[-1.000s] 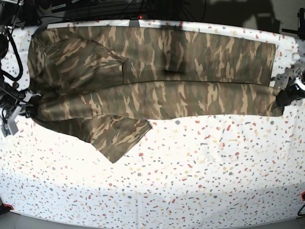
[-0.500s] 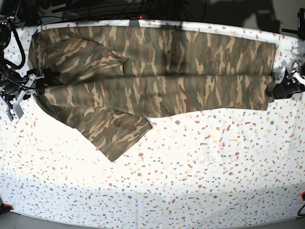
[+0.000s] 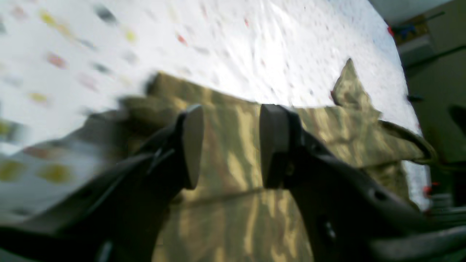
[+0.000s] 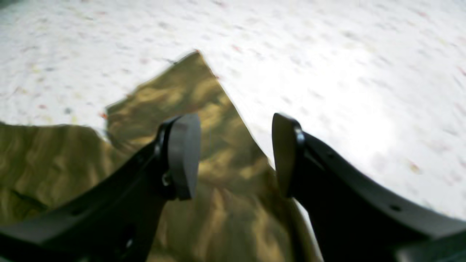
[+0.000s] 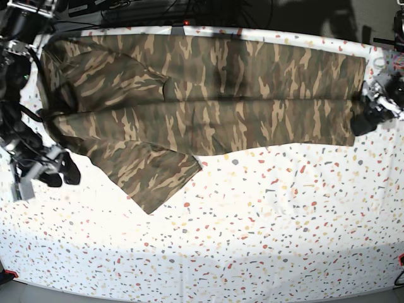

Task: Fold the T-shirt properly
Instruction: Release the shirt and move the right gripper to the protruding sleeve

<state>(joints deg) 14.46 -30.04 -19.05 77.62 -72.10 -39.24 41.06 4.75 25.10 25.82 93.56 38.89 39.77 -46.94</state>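
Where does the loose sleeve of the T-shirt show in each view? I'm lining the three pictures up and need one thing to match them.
Base: the sleeve juts onto the speckled table from the shirt's lower left.
Left wrist: a pointed flap at upper right, probably the same sleeve; blur leaves it unsure.
Right wrist: the sleeve at centre, above the open fingers.
Shared landmark: the speckled table.

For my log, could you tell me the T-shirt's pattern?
Olive, brown and tan camouflage on the T-shirt; clearest in the base view.

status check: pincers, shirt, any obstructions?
Left pincer open, empty. Right pincer open, empty. T-shirt flat, folded lengthwise, one sleeve sticking out. Nothing in the way.
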